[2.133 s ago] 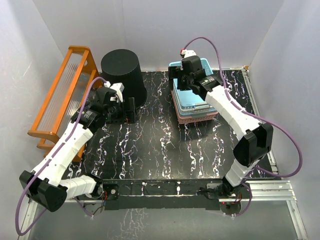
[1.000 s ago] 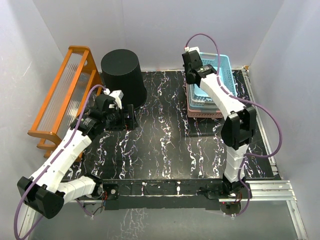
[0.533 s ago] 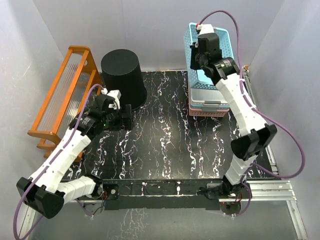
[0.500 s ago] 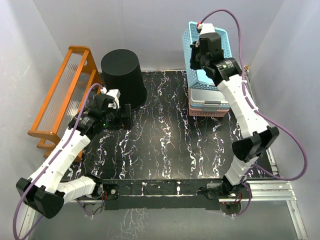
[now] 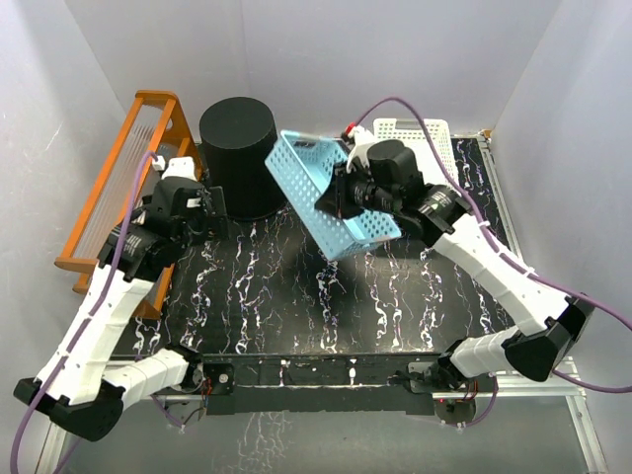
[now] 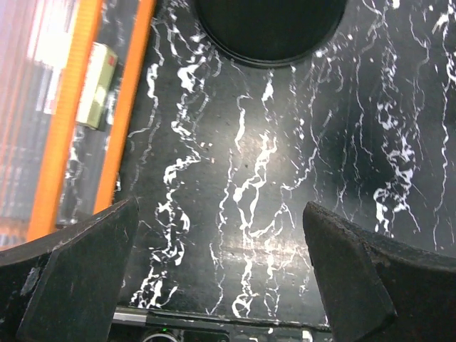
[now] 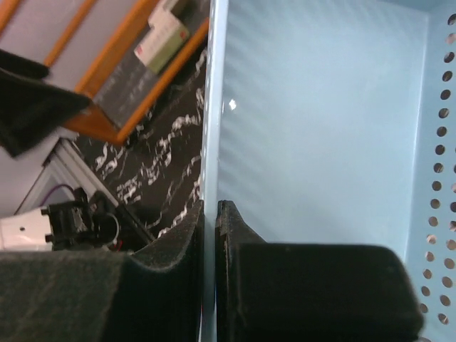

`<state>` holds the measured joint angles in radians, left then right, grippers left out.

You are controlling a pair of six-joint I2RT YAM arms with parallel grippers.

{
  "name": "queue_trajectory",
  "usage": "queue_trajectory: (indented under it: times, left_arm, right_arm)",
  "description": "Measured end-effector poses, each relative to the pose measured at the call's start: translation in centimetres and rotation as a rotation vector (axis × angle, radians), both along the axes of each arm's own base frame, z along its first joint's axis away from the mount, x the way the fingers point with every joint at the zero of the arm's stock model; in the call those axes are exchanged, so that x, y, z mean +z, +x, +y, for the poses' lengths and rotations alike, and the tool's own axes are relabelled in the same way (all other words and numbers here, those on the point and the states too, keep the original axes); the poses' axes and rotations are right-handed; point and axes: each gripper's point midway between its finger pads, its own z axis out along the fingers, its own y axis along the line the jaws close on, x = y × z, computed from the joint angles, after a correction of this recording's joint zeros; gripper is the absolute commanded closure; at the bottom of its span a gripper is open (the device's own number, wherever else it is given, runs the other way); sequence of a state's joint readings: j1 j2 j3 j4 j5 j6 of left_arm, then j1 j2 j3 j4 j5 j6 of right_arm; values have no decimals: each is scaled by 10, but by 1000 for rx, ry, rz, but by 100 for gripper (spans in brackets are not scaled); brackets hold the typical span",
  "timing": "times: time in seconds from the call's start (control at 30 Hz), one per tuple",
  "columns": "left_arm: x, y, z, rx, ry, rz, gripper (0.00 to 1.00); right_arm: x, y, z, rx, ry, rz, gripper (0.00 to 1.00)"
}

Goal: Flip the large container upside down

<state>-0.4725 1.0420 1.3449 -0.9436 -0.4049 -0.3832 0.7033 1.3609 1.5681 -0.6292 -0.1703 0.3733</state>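
Note:
The large container (image 5: 240,148) is a tall black round bin at the back left of the table. Its dark flat face points up and its wider end rests on the table. The left wrist view shows only its round edge (image 6: 271,28) at the top. My left gripper (image 5: 212,209) hangs wide open just in front and left of the bin, with only bare table between its jaws (image 6: 219,214). My right gripper (image 5: 343,197) is shut on the wall of a blue perforated basket (image 5: 314,178), held tilted above the table's middle (image 7: 210,206).
An orange rack (image 5: 118,197) stands along the left edge and shows beside the left fingers (image 6: 57,128). A white perforated basket (image 5: 415,128) sits at the back right. The marbled black table (image 5: 296,296) ends at a metal rail in front.
My right arm has swung the blue basket from the back right up and left, to beside the bin. My left gripper has pulled back left, closer to the rack.

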Motion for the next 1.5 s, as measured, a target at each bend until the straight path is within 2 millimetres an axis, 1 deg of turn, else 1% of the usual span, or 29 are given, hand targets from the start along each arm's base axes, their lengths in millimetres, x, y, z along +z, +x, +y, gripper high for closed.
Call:
queue_trajectory:
  times: [0.1, 0.13, 0.2, 0.27, 0.33, 0.43, 0.53, 0.73, 0.8, 0.9, 1.03, 1.13, 1.23, 1.3, 1.47, 1.5]
  left_arm:
    - [17, -4, 14, 46, 24, -46, 1]
    - [24, -5, 17, 57, 27, -64, 1]
    - [35, -7, 24, 76, 33, -95, 1]
    - [45, -9, 28, 89, 37, -120, 1]
    - [51, -9, 29, 91, 36, -134, 1]
    - [53, -8, 25, 65, 21, -141, 1]
    - [56, -8, 20, 42, 2, -153, 1]
    - [55, -5, 14, 21, -10, -145, 1]
    - [54, -3, 11, 11, -15, -138, 1]
    - [54, 0, 5, -7, -31, -138, 1]
    - [55, 1, 0, -23, -48, -140, 1]
    - [54, 2, -2, -32, -55, -139, 1]
    - [54, 3, -6, -43, -66, -139, 1]
    - [53, 4, -8, -48, -73, -139, 1]
    - [46, 4, -11, -59, -75, -118, 2]
    - [45, 4, -11, -60, -74, -115, 1]
  right_arm:
    - [-47, -12, 4, 24, -22, 126, 100]
    - [-57, -15, 6, 32, -27, 153, 100]
    - [-81, -29, 13, 54, -31, 220, 100]
    - [-97, -47, 24, 94, -27, 278, 100]
    - [-106, -62, 34, 131, -3, 325, 100]
    - [-111, -82, 49, 204, 56, 384, 100]
    - [-107, -91, 59, 251, 129, 431, 100]
    - [-81, -104, 81, 358, 332, 487, 100]
    - [-76, -107, 88, 393, 399, 517, 100]
    - [-79, -109, 97, 426, 469, 578, 100]
    - [-101, -113, 104, 442, 539, 709, 100]
    - [-114, -115, 104, 441, 591, 797, 100]
    - [-126, -114, 97, 426, 647, 871, 100]
    - [-130, -108, 88, 408, 687, 904, 100]
    - [-138, -86, 66, 352, 765, 928, 100]
    - [-140, -82, 62, 340, 774, 930, 95]
